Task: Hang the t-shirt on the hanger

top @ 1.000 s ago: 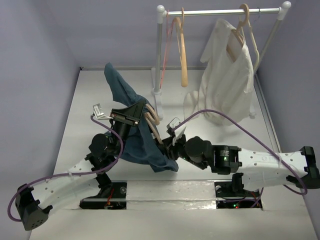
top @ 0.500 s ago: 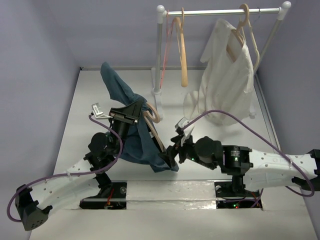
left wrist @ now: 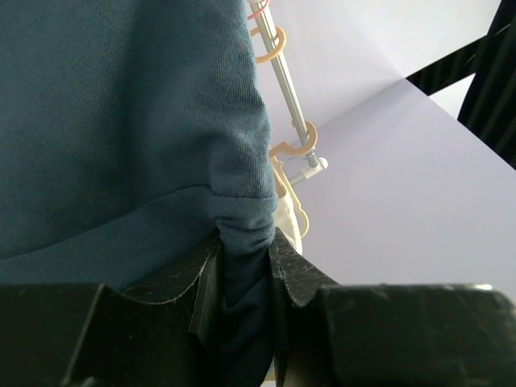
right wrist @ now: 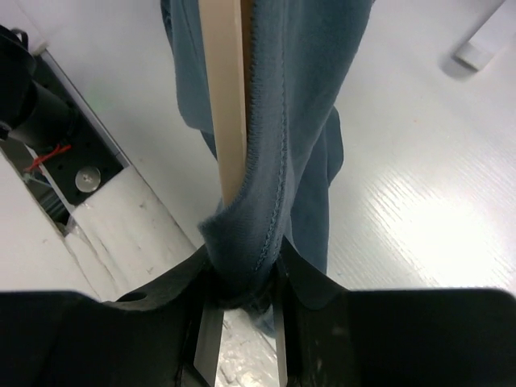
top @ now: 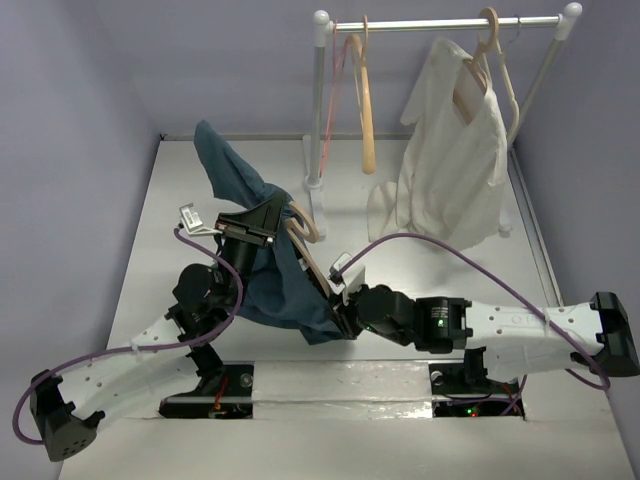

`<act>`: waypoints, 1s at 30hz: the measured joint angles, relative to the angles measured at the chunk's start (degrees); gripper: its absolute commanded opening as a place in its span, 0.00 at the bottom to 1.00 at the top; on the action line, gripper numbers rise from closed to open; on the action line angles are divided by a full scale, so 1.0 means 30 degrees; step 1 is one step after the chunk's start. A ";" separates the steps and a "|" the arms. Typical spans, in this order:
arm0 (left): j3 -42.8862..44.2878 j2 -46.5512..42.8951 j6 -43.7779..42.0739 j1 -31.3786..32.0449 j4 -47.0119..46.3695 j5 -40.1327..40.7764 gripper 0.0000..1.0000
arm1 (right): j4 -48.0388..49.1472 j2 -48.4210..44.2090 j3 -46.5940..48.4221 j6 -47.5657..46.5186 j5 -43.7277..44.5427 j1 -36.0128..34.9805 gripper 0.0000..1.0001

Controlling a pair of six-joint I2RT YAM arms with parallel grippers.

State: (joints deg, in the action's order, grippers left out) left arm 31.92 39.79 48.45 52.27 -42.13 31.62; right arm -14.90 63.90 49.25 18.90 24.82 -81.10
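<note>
The dark teal-blue t-shirt hangs draped over the pale tan hanger, whose hook pokes out at the top; one part of the cloth sticks up at the far left. My left gripper is shut on a bunch of the t-shirt near the hanger's top. My right gripper is closing on a fold of the t-shirt's edge at the lower end of the hanger's arm. The cloth hides most of the hanger.
A white garment rack stands at the back with a thin pink hanger, a yellow-orange hanger and a cream-white garment on its own hanger. The rack's foot sits just behind the t-shirt. Walls close in left and right.
My right gripper has moved down and left along the hanger's arm and is now closing on the t-shirt's lower edge. The raised part of the cloth has shifted slightly left.
</note>
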 measured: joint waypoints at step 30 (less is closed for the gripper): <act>-0.1319 0.0233 0.2040 -0.0605 -0.1617 0.0029 0.00 | 0.1945 0.1727 0.1588 -0.3257 0.1202 0.1253 0.17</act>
State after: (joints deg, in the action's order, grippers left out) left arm 27.97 40.49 54.57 50.46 -46.98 31.70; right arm -9.06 69.08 54.02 9.13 28.42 -77.34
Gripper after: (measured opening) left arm 0.185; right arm 0.197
